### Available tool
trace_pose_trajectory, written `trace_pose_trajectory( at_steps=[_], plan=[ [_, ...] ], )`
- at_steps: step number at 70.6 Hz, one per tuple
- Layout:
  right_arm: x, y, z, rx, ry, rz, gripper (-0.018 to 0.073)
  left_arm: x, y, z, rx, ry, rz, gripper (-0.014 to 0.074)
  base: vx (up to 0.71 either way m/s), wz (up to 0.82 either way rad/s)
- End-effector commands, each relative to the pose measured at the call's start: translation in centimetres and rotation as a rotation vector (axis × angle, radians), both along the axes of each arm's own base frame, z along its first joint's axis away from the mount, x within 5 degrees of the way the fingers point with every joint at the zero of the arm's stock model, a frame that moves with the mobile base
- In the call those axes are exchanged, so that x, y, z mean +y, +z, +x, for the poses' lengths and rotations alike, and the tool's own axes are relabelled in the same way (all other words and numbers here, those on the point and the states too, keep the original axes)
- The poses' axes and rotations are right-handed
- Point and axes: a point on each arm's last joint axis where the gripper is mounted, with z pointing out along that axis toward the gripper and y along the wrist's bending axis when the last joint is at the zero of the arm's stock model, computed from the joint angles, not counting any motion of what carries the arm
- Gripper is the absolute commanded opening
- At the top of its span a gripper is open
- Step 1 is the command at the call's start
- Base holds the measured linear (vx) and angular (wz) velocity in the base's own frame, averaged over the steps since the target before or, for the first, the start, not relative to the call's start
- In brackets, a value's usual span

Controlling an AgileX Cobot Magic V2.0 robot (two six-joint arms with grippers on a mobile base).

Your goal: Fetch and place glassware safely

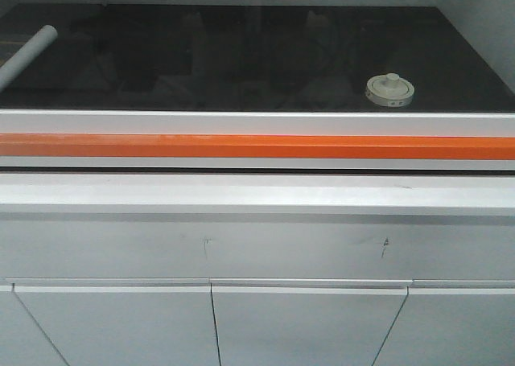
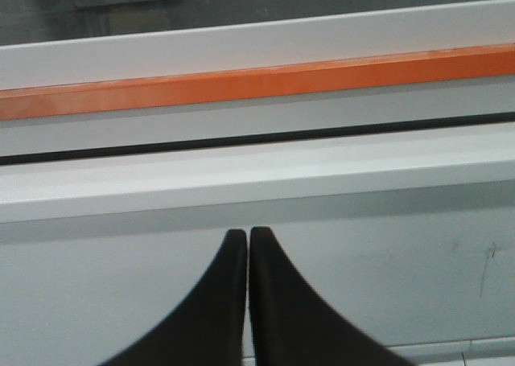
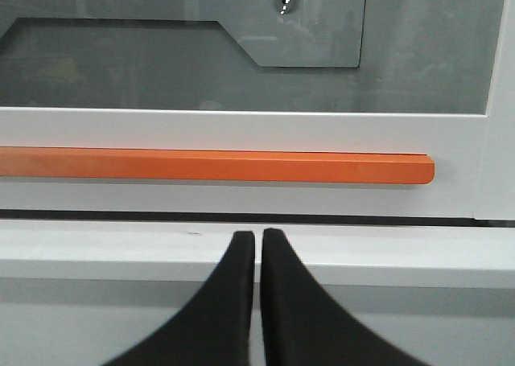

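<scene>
Reflections lie faintly across the dark glossy table (image 1: 201,60). At its far left edge a white rolled tube (image 1: 28,54) lies slanted, its lower end cut off by the border of the front view. The middle of the table shows only its own sheen. To the right, near the front edge and well apart from the tube, lies a low, round disc-like piece. Its round cream-white top has a knob in the centre and small marks around the rim. Nothing touches the piece. In front of the table a white frame carries an orange bar (image 1: 257,146) that runs the full width. Below it come a white ledge (image 1: 257,193) and then pale cabinet doors (image 1: 306,326). In the left wrist view the left tool (image 2: 246,233) has its two black fingers pressed together with only a hairline seam between them, pinching nothing. Its tips sit over the pale front just below the ledge, with the bar slanting above. In the right wrist view the right tool (image 3: 258,236) is likewise closed, a thin slit between its fingers and nothing held. Its tips reach the ledge, the bar's right end shows above, and a glass pane (image 3: 418,52) rises over the frame.
</scene>
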Motion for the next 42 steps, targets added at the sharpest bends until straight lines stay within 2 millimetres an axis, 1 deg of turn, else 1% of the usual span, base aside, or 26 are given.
trace_pose_trajectory(
  at_steps=[1,10,16,21,26,32,33,39,40,42],
  plan=[
    [0.1,0.2,-0.1,-0.074,0.008,-0.019,-0.0003,0.2,0.6,0.0,-0.141,0.017,-0.046,-0.0007,0.00,0.00],
    [0.1,0.6,-0.2,-0.122,0.012,-0.013,-0.0003,0.4,2.2,-0.3,-0.289,0.037,-0.100,-0.0007,0.00,0.00],
    [0.2,1.8,-0.4,-0.218,0.018,-0.015,-0.0003,0.7,3.3,-0.6,-0.423,0.055,-0.144,-0.0007,0.00,0.00],
    [0.2,3.4,-0.8,-0.288,0.019,-0.025,-0.0003,0.8,4.7,-1.0,-0.506,0.055,-0.172,-0.0007,0.00,0.00],
    [0.2,5.6,-1.3,-0.348,0.016,-0.039,-0.0003,0.7,6.9,-1.5,-0.562,0.048,-0.173,-0.0007,0.00,0.00],
    [0.2,9.0,-2.0,-0.415,0.009,-0.062,-0.0003,0.7,10.2,-2.1,-0.613,0.039,-0.173,-0.0007,0.00,0.00],
    [0.2,9.9,-2.2,-0.434,0.008,-0.064,-0.0003,0.7,10.8,-2.1,-0.620,0.038,-0.173,-0.0007,0.00,0.00],
    [0.2,13.4,-2.0,-0.457,0.005,-0.067,-0.0003,0.7,14.6,-2.0,-0.649,0.032,-0.169,-0.0007,0.00,0.00],
    [0.2,14.2,-2.0,-0.469,0.005,-0.067,-0.0003,0.7,15.2,-2.0,-0.654,0.031,-0.167,-0.0007,0.00,0.00],
    [0.2,15.3,-1.6,-0.463,0.005,-0.066,-0.0003,0.6,16.7,-1.7,-0.655,0.029,-0.165,-0.0007,0.00,0.00]
  ],
)
